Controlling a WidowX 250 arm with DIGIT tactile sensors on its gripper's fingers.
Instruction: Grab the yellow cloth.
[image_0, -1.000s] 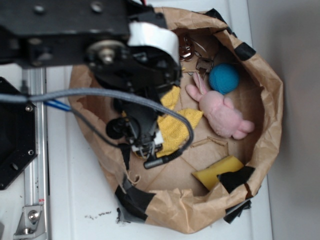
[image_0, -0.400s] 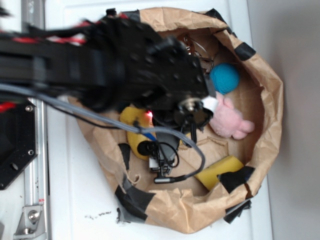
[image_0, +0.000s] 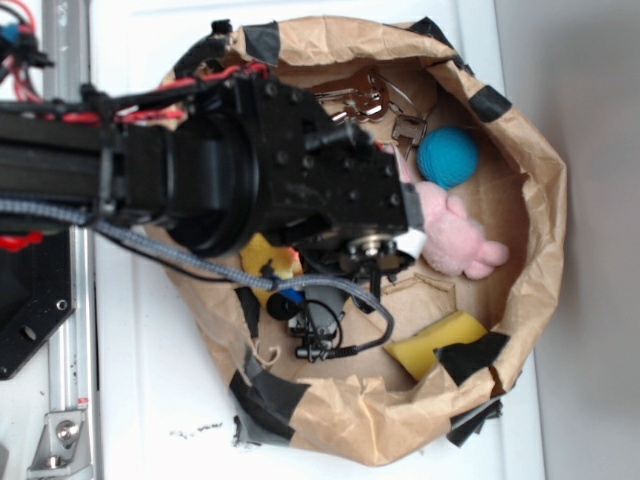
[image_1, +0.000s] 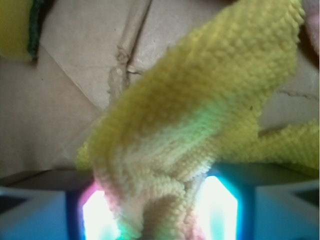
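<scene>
The yellow cloth (image_1: 200, 100) is fuzzy terry fabric that fills the wrist view. It is bunched up between the two glowing pads (image_1: 102, 215) of my gripper (image_1: 157, 215), which is closing on it. A fold of it rises away from the jaws over the brown paper floor. In the exterior view only a small yellow patch of the cloth (image_0: 265, 260) shows under the black arm. The gripper (image_0: 287, 288) is mostly hidden there, low inside the bag at its left side.
A crumpled brown paper bag (image_0: 540, 200) with black tape holds everything. Inside lie a pink plush bunny (image_0: 455, 235), a blue ball (image_0: 447, 156), metal clips (image_0: 375, 100) and a flat yellow sponge (image_0: 435, 343). The sponge (image_1: 15, 25) also shows at top left of the wrist view.
The arm has swung over the middle of the bag. The cloth, spread beside the bunny a second ago, is now bunched at the left under the arm.
</scene>
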